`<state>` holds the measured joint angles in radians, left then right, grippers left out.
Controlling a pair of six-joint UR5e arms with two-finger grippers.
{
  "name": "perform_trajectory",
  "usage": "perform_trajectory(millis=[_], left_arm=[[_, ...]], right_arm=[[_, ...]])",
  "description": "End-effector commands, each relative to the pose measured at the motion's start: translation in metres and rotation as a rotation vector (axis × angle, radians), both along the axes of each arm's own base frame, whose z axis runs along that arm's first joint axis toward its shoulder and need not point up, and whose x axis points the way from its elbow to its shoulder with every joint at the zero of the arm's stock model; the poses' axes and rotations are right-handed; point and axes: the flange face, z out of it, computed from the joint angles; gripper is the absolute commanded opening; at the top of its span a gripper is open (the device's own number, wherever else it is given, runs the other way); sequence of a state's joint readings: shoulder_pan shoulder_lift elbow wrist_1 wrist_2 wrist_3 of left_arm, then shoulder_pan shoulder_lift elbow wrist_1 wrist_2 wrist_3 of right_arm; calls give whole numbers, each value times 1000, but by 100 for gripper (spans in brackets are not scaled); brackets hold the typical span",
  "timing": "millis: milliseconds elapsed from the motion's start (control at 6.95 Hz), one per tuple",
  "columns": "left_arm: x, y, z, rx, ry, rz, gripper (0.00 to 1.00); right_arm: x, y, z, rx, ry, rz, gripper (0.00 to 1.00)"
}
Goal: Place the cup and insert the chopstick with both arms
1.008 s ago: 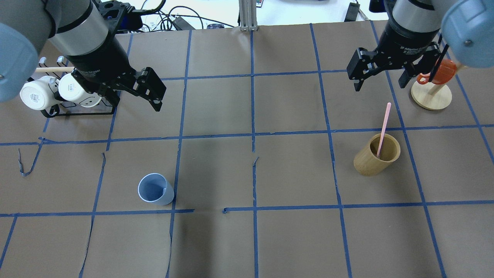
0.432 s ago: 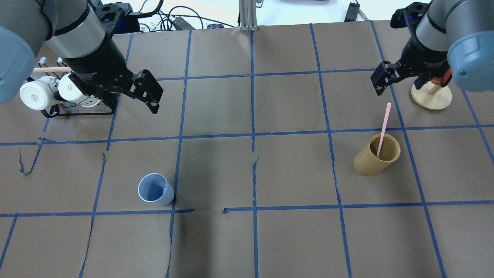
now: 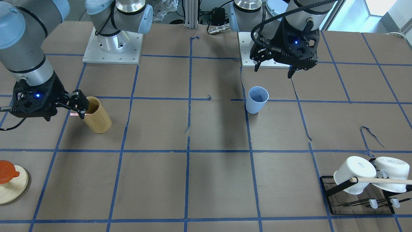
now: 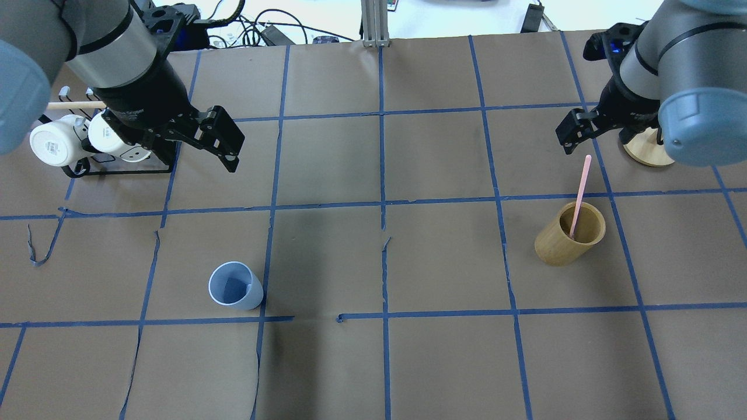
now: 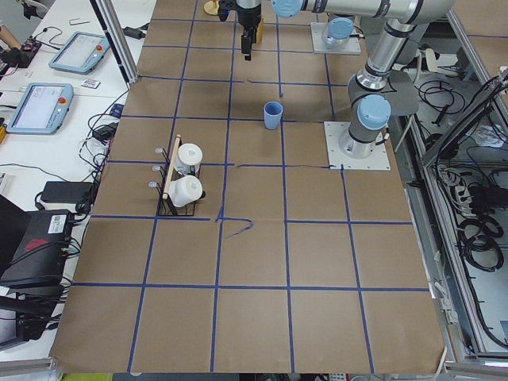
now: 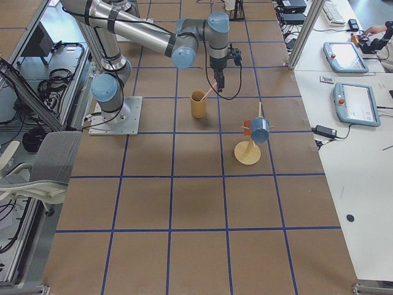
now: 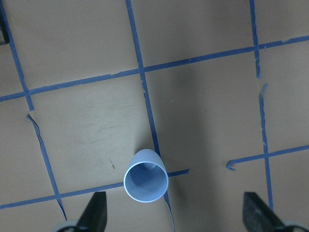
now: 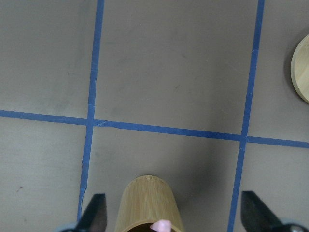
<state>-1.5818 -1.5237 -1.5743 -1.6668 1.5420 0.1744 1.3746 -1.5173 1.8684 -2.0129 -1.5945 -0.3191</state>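
The light-blue cup (image 4: 235,286) stands upright and empty on the brown paper, left of centre; it also shows in the front view (image 3: 257,100) and the left wrist view (image 7: 146,176). One pale-pink chopstick (image 4: 579,195) leans in the tan bamboo holder (image 4: 563,242) at the right. My left gripper (image 3: 273,72) is open and empty, high above the table, beyond the cup. My right gripper (image 3: 66,117) is open and empty, hovering just beyond the holder. In the right wrist view the chopstick's tip (image 8: 161,225) lies between the fingers (image 8: 94,215).
A black rack with two white mugs (image 4: 87,140) and a light-wood rod stands at the far left, close under my left arm. A round wooden stand (image 3: 9,183) with an orange cup is at the far right, close behind my right gripper. Blue tape lines grid the paper.
My right gripper has come down toward the chopstick and holder, turning its wrist. My left gripper has shifted only slightly. Cup, chopstick and holder have not moved.
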Motion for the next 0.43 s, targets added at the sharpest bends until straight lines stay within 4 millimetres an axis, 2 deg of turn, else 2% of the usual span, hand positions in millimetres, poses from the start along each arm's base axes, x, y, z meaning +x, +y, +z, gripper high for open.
perform_trajectory(millis=[0, 288], left_arm=[[1, 3, -1, 18, -1, -5, 100], [11, 6, -5, 25, 2, 4, 100]], right_arm=[[0, 4, -4, 18, 8, -1, 70], [0, 6, -4, 25, 7, -3, 45]])
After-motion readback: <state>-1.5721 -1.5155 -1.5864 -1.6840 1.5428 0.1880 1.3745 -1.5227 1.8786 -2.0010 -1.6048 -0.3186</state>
